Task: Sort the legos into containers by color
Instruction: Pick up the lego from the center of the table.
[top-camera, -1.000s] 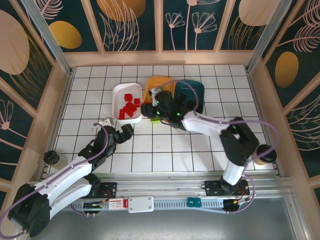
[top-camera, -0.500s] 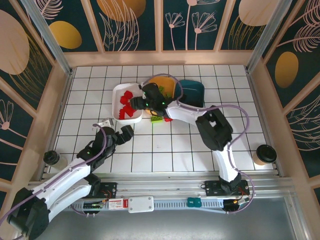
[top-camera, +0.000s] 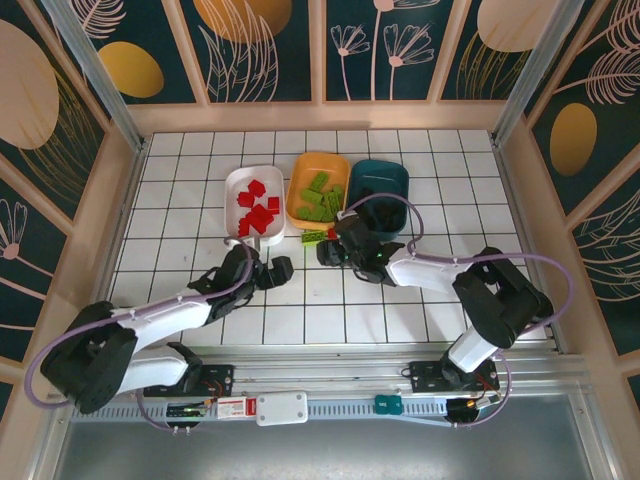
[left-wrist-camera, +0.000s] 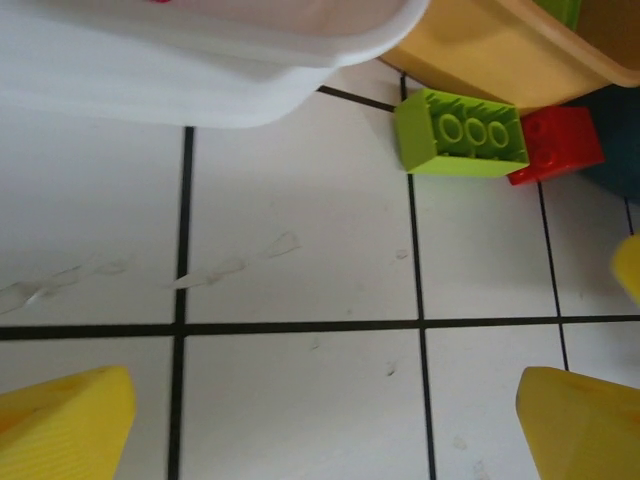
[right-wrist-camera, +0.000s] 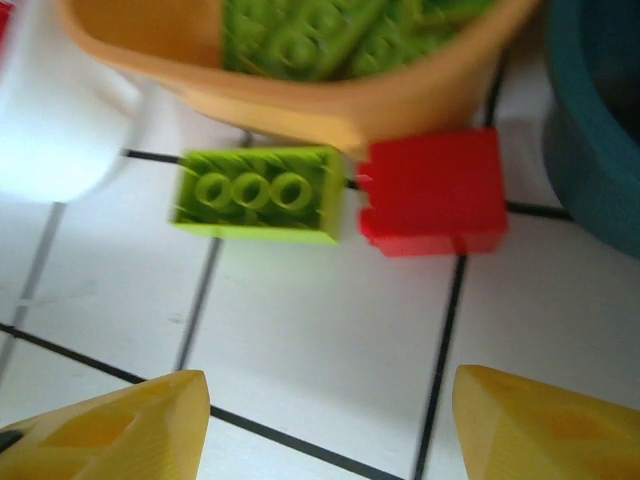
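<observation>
Red legos in white tray, lime legos in orange tray. Outstanding: lime brick and red brick on desk, just beside orange tray. Fingers apart, empty, on left gripper and right gripper.

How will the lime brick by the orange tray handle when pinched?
Probably rigid: the lime brick looks like moulded plastic. Flat sides should pinch stably, though glossy faces may slip. Pushed, it likely slides, not rolls, and may bump the red brick beside it.
</observation>
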